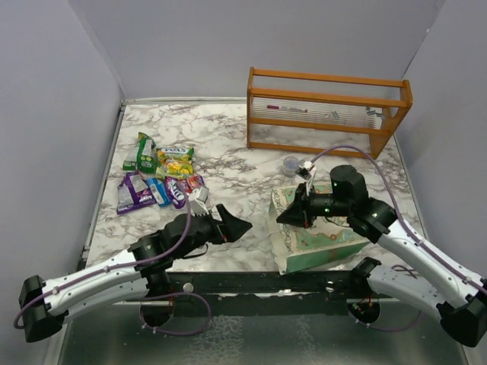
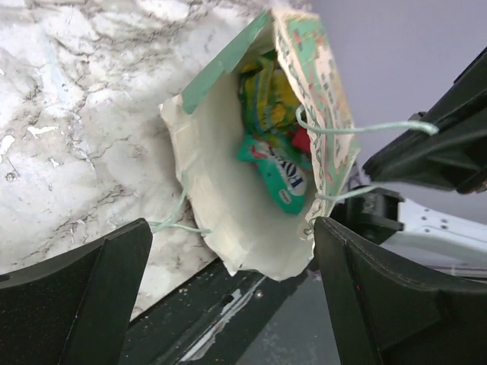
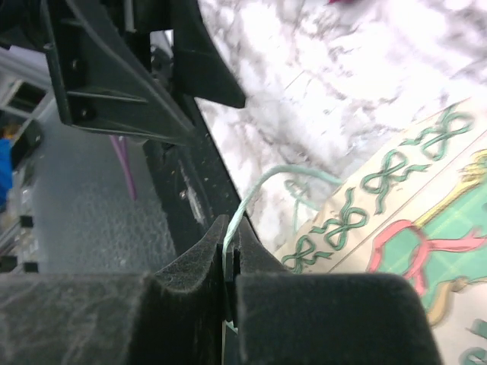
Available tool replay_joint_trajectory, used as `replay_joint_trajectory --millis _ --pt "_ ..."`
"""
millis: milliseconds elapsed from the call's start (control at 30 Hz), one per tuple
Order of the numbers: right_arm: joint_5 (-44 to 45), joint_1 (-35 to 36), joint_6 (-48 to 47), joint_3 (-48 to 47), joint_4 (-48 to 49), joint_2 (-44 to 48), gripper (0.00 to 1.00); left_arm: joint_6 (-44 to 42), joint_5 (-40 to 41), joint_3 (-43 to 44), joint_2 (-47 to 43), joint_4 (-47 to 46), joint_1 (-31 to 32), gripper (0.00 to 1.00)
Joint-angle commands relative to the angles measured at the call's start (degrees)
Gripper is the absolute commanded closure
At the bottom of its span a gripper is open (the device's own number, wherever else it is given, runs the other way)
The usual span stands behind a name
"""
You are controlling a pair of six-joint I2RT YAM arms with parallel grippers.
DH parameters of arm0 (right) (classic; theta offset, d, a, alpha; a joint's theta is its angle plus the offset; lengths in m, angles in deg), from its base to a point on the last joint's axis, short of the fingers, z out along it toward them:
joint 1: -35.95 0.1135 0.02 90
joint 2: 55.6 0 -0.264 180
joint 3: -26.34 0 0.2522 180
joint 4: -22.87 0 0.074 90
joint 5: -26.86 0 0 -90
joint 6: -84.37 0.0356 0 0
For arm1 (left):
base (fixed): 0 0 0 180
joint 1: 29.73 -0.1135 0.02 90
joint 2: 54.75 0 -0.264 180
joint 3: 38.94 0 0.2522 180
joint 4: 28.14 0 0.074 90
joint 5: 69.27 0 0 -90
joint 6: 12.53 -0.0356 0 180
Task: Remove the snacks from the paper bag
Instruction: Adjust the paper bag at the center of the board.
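My right gripper (image 3: 228,255) had its jaws pressed together on a thin string handle (image 3: 262,186) of the paper bag (image 1: 319,237), and the pale cord ran out from between the pads toward the bag's printed side. The bag lay on its side on the marble table (image 1: 228,148), close to the near edge in front of my right arm, with its mouth turned left toward my other arm. My left gripper (image 1: 232,226) hung just short of that mouth, well above the table, its jaws spread wide and touching neither the bag nor its strings. Through my left wrist camera I looked straight into the cream interior, where some snacks lay heaped toward the back: a green-and-yellow packet (image 2: 266,95), a teal packet (image 2: 283,176) with a white label in front of it, and a sliver of a red packet (image 2: 303,141) between them. A second string handle (image 2: 358,129) looped at the bag's lower lip. Well apart from the bag, at the far left of the table, a loose pile of snacks (image 1: 161,179) lay flat, with green and yellow ones behind and purple, blue and red ones nearer me. An orange wooden rack (image 1: 327,110) stood at the back right, with a small clear cup (image 1: 291,163) just in front of it.
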Motion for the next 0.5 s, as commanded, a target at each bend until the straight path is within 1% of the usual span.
replay_joint_trajectory --millis 0,100,167,200,267,333,400,433,467 --pt "11.2 0.1 -5.2 -10.4 -10.8 3.9 0.98 0.2 2.7 1.5 -6.7 9.0 0.2 0.08" --pt "17.9 0.1 -6.2 -15.3 -17.7 6.2 0.98 -0.4 2.1 2.4 -6.7 8.9 0.2 0.08" --pt "20.9 0.1 -4.1 -15.8 -18.3 8.1 0.98 -0.7 2.0 2.7 -5.9 8.4 0.2 0.08" --pt "20.7 0.1 -2.9 -14.5 -16.8 9.1 0.98 -0.8 2.1 2.8 -5.5 8.3 0.2 0.08" --pt "15.9 0.1 0.1 -9.0 -10.1 10.7 0.98 -0.9 1.7 2.6 -5.0 7.6 0.2 0.07" --pt "8.2 0.1 4.6 -1.2 -0.6 10.0 0.98 -0.9 1.6 2.4 -4.8 7.0 0.2 0.07" --pt "0.4 0.2 9.5 6.4 10.4 5.1 0.98 -0.9 1.7 2.6 -4.9 7.4 0.2 0.07" --pt "-2.8 0.3 11.4 8.6 13.4 1.9 0.98 -0.8 1.8 2.6 -5.2 8.0 0.1 0.07" --pt "-4.7 0.6 10.6 8.4 13.0 -0.6 0.98 -0.6 1.8 2.6 -5.5 8.6 0.2 0.07"
